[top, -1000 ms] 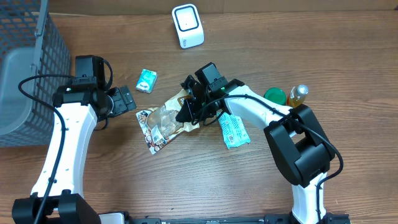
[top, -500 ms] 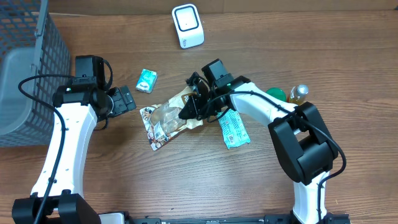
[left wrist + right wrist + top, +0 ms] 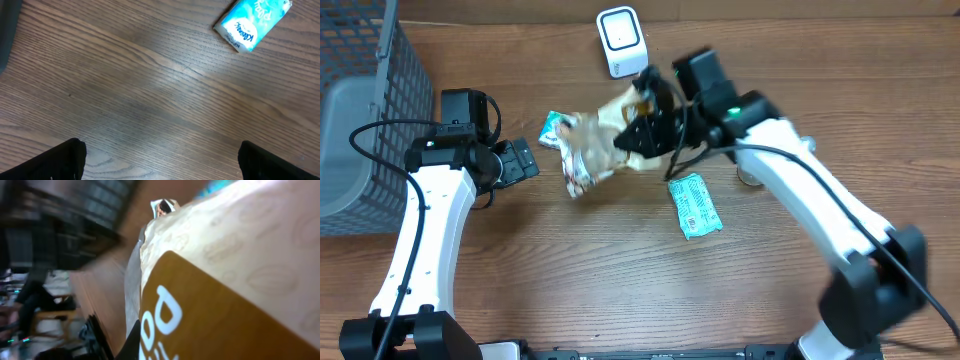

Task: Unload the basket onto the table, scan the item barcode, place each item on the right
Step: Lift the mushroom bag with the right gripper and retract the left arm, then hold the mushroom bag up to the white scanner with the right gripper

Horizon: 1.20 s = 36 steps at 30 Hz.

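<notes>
The right tool (image 3: 638, 135) is pressed together on one end of the crinkled snack bag (image 3: 588, 148). The bag hangs from it above the worktop (image 3: 570, 280), close to the white scanner (image 3: 621, 42), and partly covers the teal tissue pack (image 3: 551, 122) in the overhead view. The left tool (image 3: 523, 160) stands spread wide and empty over bare wood beside that pack, with the grey basket (image 3: 380, 100) on its far side, and a green-and-white packet (image 3: 695, 205) lies flat near the right arm.

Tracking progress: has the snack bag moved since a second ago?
Yes. The snack bag, held by the right gripper, moved toward the scanner, away from the green packet.
</notes>
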Each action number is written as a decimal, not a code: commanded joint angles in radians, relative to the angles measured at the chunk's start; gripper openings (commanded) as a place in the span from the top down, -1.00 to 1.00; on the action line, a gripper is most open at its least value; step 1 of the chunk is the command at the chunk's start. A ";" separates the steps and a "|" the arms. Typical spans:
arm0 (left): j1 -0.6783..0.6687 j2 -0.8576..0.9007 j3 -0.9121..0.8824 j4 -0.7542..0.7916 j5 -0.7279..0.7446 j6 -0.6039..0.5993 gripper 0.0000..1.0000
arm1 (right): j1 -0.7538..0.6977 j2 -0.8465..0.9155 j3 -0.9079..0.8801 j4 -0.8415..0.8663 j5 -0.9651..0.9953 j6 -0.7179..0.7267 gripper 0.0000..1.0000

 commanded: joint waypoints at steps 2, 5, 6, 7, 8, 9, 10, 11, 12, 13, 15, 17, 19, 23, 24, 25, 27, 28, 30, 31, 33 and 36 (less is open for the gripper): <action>0.002 0.005 0.000 0.003 -0.010 0.011 -1.00 | -0.001 -0.114 0.113 -0.099 0.111 -0.074 0.93; 0.002 0.005 0.000 0.003 -0.010 0.011 -1.00 | -0.001 -0.131 0.190 -0.188 0.216 -0.083 0.93; 0.002 0.005 0.000 0.003 -0.010 0.011 -1.00 | -0.001 -0.131 0.217 -0.214 0.240 -0.105 0.93; 0.002 0.005 0.000 0.003 -0.010 0.011 -0.99 | -0.001 -0.131 0.232 -0.225 0.253 -0.124 0.93; 0.002 0.005 0.000 0.003 -0.010 0.011 -0.99 | -0.001 -0.131 0.240 -0.225 0.262 -0.140 0.93; 0.002 0.005 0.000 0.003 -0.010 0.011 -0.99 | -0.001 -0.131 0.246 -0.220 0.263 -0.160 0.93; 0.002 0.005 0.000 0.003 -0.010 0.011 -0.99 | -0.001 -0.131 0.246 -0.206 0.263 -0.180 0.92; 0.002 0.005 0.000 0.003 -0.010 0.011 -0.99 | -0.001 -0.131 0.245 -0.196 0.264 -0.197 0.93; 0.002 0.005 0.000 0.003 -0.010 0.011 -1.00 | -0.001 -0.130 0.245 -0.188 0.268 -0.217 0.93; 0.002 0.005 0.000 0.003 -0.010 0.011 -0.99 | -0.001 -0.129 0.245 -0.179 0.288 -0.236 0.93; 0.002 0.005 0.000 0.003 -0.010 0.011 -0.99 | 0.002 -0.129 0.245 -0.169 0.341 -0.270 0.93; 0.002 0.005 0.000 0.003 -0.010 0.011 -0.99 | 0.005 -0.128 0.245 -0.167 0.388 -0.332 0.93; 0.002 0.005 0.000 0.003 -0.010 0.011 -0.99 | 0.011 -0.127 0.245 -0.164 0.436 -0.386 0.93; 0.002 0.005 0.000 0.003 -0.010 0.011 -0.99 | 0.025 -0.119 0.243 -0.141 0.557 -0.445 0.93; 0.002 0.005 0.000 0.003 -0.010 0.011 -0.99 | 0.028 -0.114 0.243 -0.130 0.579 -0.465 0.93; 0.002 0.005 0.000 0.003 -0.010 0.011 -0.99 | 0.031 -0.108 0.243 -0.116 0.595 -0.482 0.93; 0.002 0.005 0.000 0.003 -0.010 0.011 -1.00 | 0.036 -0.089 0.243 -0.072 0.611 -0.533 0.93; 0.002 0.005 0.000 0.003 -0.010 0.011 -0.99 | 0.039 -0.076 0.243 -0.050 0.612 -0.565 0.93; 0.002 0.005 0.000 0.003 -0.010 0.011 -0.98 | 0.051 -0.048 0.243 0.000 0.629 -0.640 0.93; 0.002 0.005 0.000 0.003 -0.010 0.011 -0.99 | 0.056 -0.034 0.243 0.027 0.650 -0.670 0.93; 0.002 0.005 0.000 0.003 -0.010 0.011 -0.99 | 0.069 0.001 0.243 0.094 0.719 -0.721 0.93; 0.002 0.005 0.000 0.003 -0.010 0.011 -0.99 | 0.083 0.056 0.243 0.193 0.804 -0.791 0.93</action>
